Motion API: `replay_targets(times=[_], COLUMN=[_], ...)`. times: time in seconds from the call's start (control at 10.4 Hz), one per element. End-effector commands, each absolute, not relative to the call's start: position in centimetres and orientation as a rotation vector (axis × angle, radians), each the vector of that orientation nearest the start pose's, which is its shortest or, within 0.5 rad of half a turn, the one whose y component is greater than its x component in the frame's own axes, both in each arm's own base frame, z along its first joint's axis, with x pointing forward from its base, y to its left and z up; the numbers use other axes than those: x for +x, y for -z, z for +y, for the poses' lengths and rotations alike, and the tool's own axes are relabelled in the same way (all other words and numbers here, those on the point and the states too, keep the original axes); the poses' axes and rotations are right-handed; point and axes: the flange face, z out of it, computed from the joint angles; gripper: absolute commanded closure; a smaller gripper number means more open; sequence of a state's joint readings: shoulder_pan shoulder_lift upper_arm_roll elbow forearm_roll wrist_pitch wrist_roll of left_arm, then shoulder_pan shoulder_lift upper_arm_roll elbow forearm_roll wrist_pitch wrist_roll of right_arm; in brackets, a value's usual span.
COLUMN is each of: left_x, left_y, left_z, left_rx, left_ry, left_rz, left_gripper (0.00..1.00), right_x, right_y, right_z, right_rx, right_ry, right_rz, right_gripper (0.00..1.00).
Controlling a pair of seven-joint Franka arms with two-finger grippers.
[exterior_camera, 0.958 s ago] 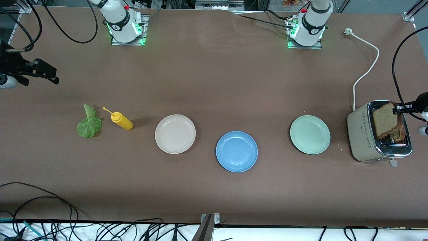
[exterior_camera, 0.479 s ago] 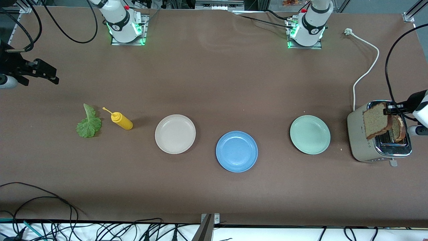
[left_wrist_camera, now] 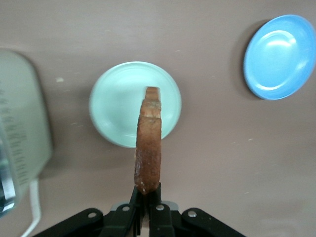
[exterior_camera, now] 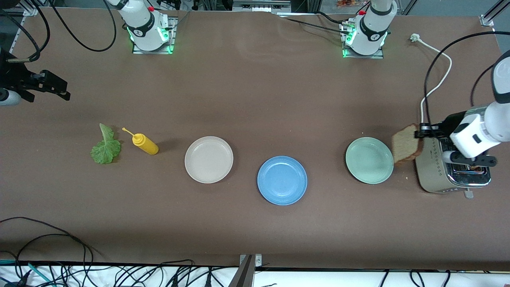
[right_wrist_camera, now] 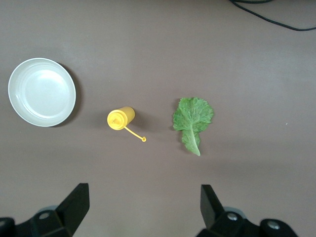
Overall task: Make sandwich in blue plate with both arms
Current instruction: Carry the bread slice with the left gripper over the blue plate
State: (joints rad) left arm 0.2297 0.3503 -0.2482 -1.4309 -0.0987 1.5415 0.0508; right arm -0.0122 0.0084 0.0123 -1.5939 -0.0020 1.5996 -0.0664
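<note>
The left gripper (exterior_camera: pixel 419 131) was clamped on the top edge of one bread slice (exterior_camera: pixel 406 144), held upright in the air over the gap betw. the toaster (exterior_camera: pixel 432 169) and the mint-green plate (exterior_camera: pixel 369 160); in the left wrist view the slice (left_wrist_camera: pixel 148 143) hung edge-on above that plate (left_wrist_camera: pixel 111 106), w/ the blue plate (left_wrist_camera: pixel 279 57) well off toward the table's middle. Blue plate (exterior_camera: pixel 282 180) had nothing on it. The right gripper (right_wrist_camera: pixel 143 205) waited w/ fingers spread wide, holding nothing, over the right arm's end of the table, above the lettuce leaf (right_wrist_camera: pixel 191 121) and yellow squeeze bottle (right_wrist_camera: pixel 121 119). Beige-white plate (exterior_camera: pixel 208 159) sat betw. bottle and blue plate. Step in hand, I'd judge: carrying 1st slice to the blue plate. Next calls for passing over the green plate w/o stopping, tipping the slice flat, lowering, then releasing. A 2nd slice could be made out in the toaster.
</note>
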Motion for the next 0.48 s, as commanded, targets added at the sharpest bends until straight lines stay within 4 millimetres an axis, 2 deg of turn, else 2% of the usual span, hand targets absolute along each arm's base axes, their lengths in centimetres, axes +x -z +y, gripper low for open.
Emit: replay_targets(times=[0.0, 0.1, 0.38], left_x=[64.3, 64.5, 64.9], left_y=[-44.8, -43.9, -39.6], left_z=[-3.1, -5.1, -13.8], left_rx=[-3.434, -3.456, -3.610], left_ry=[-0.339, -0.361, -0.476], left_rz=[0.058, 0.084, -0.016], left_gripper=[1.00, 1.00, 1.00], right_x=[55.9, 55.9, 55.9], right_y=[-61.4, -61.4, -61.4], right_z=[-0.1, -0.1, -0.1], right_rx=[-3.122, -3.122, -3.122], right_ry=[-0.008, -0.008, -0.008], right_rz=[-0.114, -0.114, -0.117], right_gripper=[0.00, 0.00, 0.00])
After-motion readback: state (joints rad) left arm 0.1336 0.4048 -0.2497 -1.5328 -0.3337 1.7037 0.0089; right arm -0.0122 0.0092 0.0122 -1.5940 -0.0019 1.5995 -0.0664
